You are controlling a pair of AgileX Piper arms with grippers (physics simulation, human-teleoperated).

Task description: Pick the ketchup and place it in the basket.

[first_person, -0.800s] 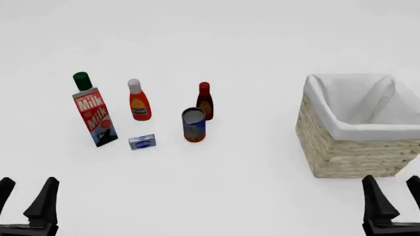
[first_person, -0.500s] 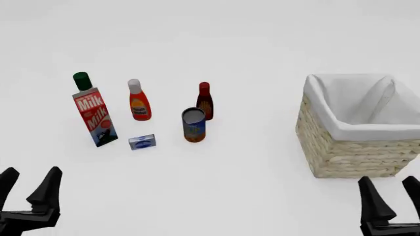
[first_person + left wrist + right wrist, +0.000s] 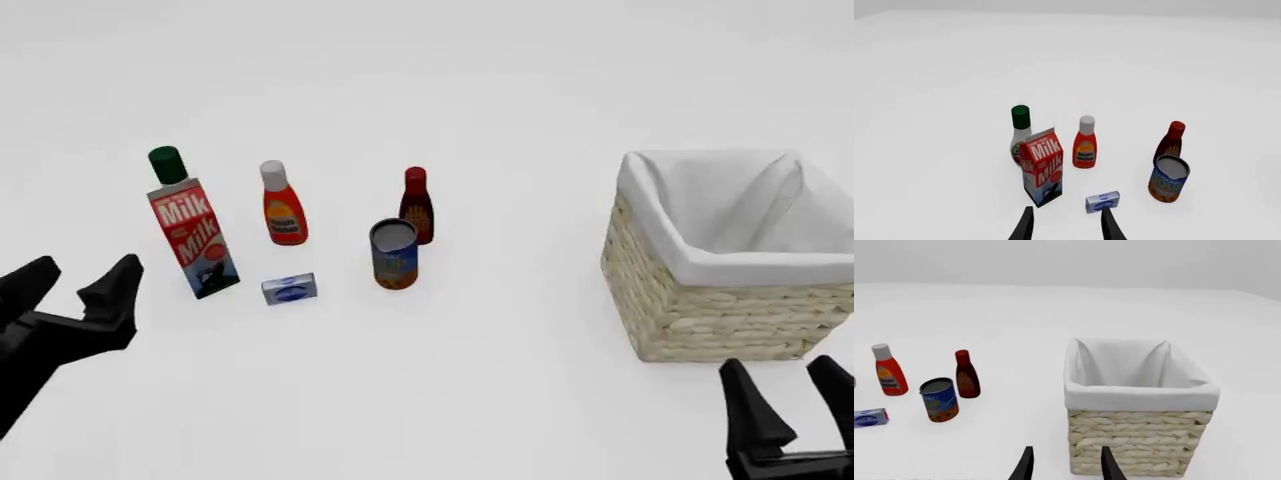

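Both arms are showing as plain matte black, with no markings, cables or screws standing out. The left gripper [image 3: 74, 275] is ending in two flat, tapered black fingers [image 3: 118, 282], each narrowing to a blunt tip, and these are joining a dark, blocky angular body that is running off toward the lower corner of the front view. The right gripper [image 3: 790, 385] is looking the same: two slim black wedge-shaped fingers [image 3: 747, 398] rising from a short dark crossbar. In each wrist view, only two thin black finger [image 3: 1025, 226] tips are showing, pointed and slightly curved, with faint grey shading along their edges.
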